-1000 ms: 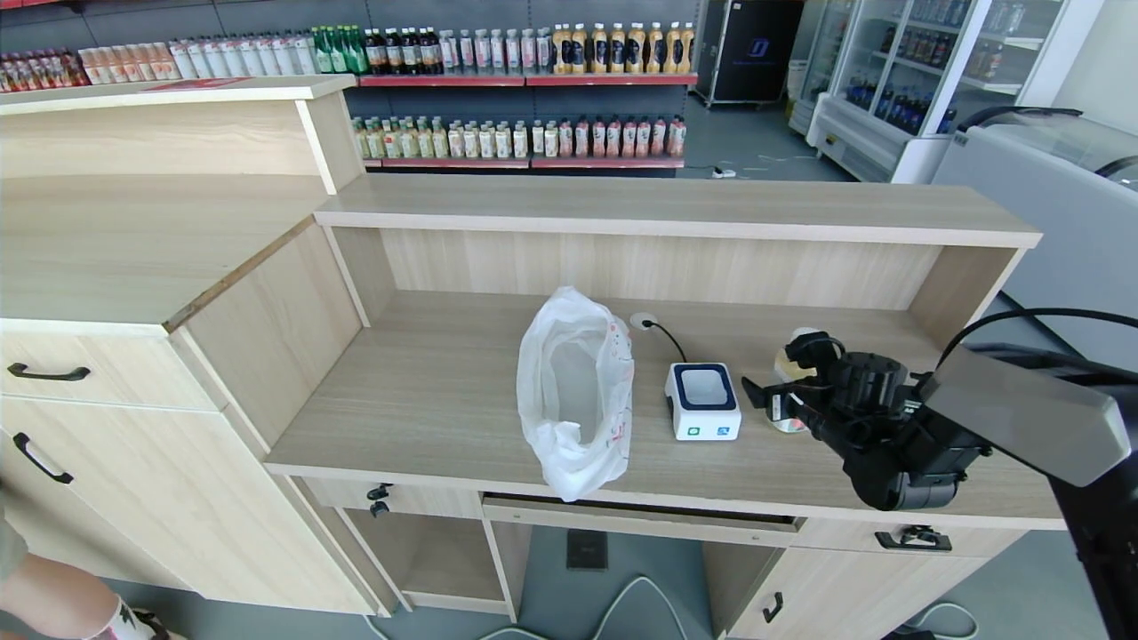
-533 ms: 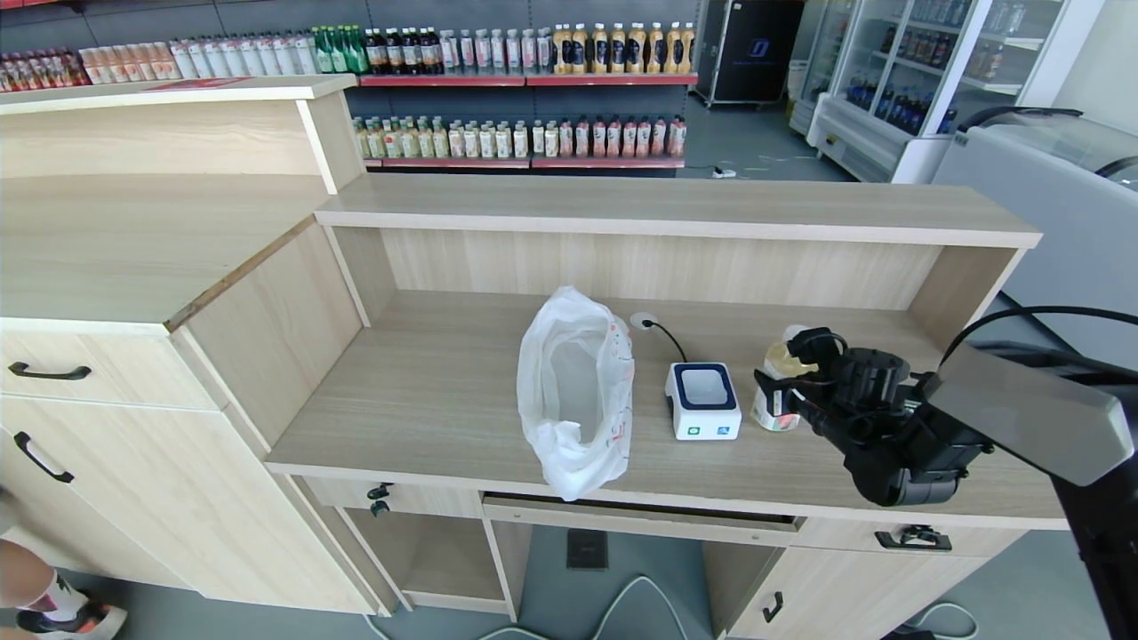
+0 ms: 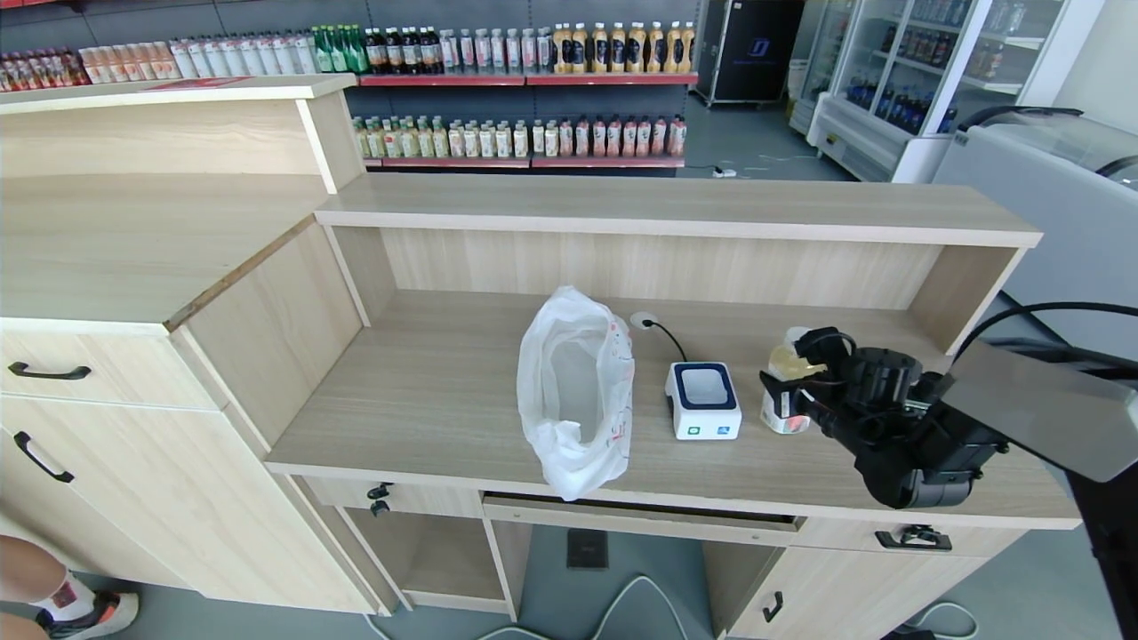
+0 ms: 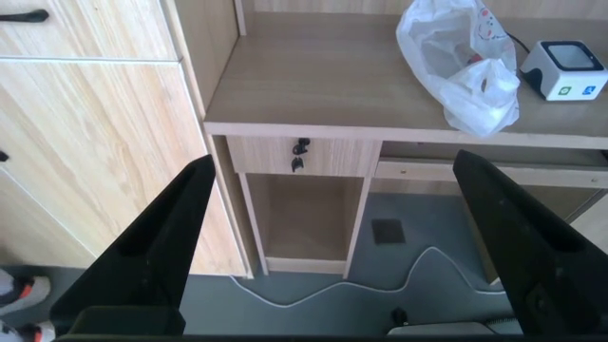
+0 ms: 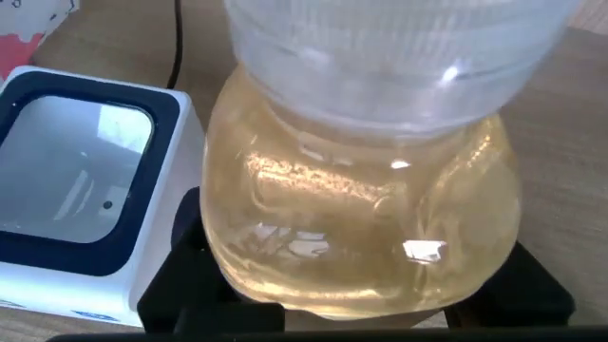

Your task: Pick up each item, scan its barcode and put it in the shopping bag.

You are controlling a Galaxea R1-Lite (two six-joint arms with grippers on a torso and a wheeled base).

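While the right fingers (image 3: 772,388) are clamped on the bottle (image 3: 782,414), it sits upright just right of the scanner (image 3: 702,400); contact with the surface (image 3: 444,391) unclear. Bag (image 3: 576,391) just left of the scanner. Left fingers (image 4: 161,247) spread wide, empty, above and out in front of the surface's front edge.

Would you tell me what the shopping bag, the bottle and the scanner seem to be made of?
The shopping bag is thin, translucent white plastic film, crumpled and glossy. The bottle is probably clear glossy plastic; yellowish liquid shows through its ribbed wall. The scanner is smooth white hard plastic, with a reflective window, perhaps glass.
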